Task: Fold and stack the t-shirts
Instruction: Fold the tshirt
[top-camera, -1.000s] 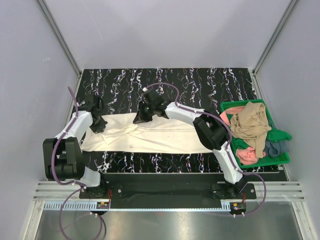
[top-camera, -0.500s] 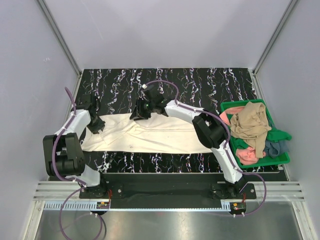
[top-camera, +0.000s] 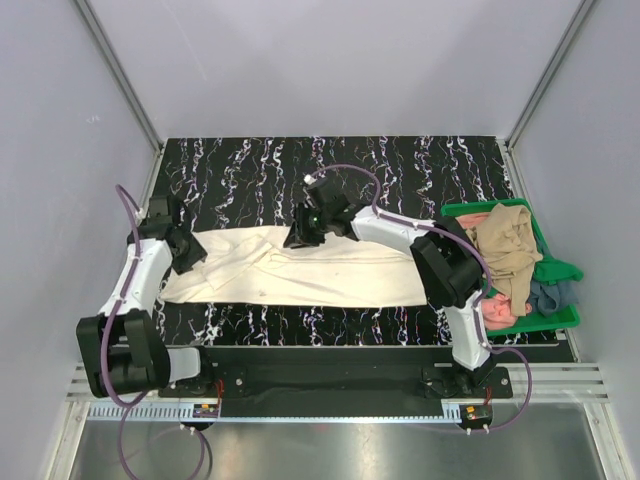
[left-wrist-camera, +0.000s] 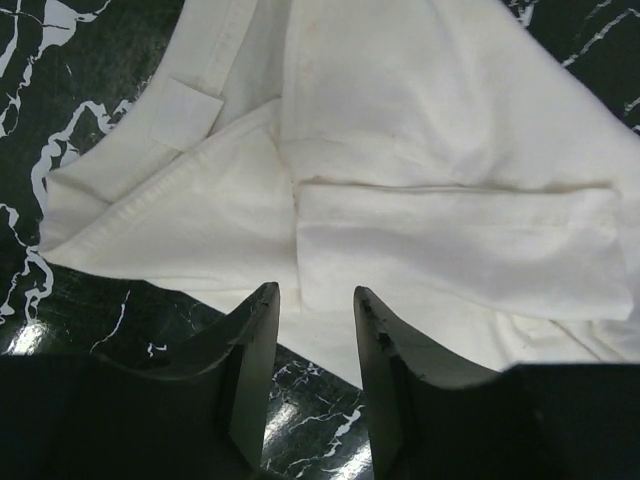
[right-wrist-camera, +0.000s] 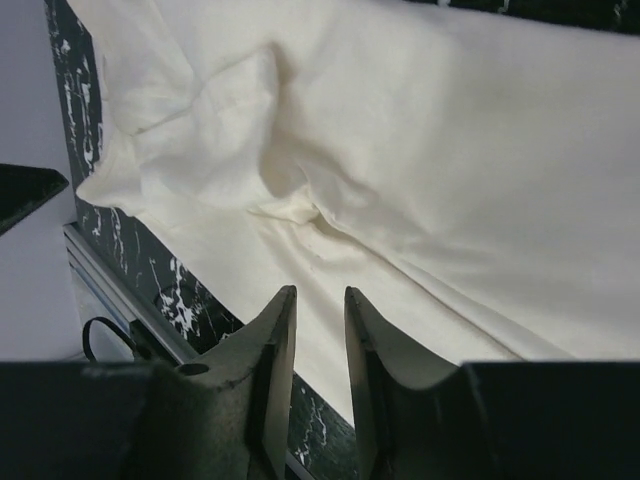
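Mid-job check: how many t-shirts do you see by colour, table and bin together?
cream t-shirt, laid out on the table: 1
tan t-shirt, in the green bin: 1
salmon-pink t-shirt, in the bin: 1
grey-blue t-shirt, in the bin: 1
green t-shirt, in the bin: 1
Total: 5 t-shirts in view; anything buried deeper in the bin cannot be seen.

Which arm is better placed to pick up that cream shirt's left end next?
Probably left: the left claw, open, hovers at that end's folded sleeve; the right claw sits midway along the cream shirt's far edge.
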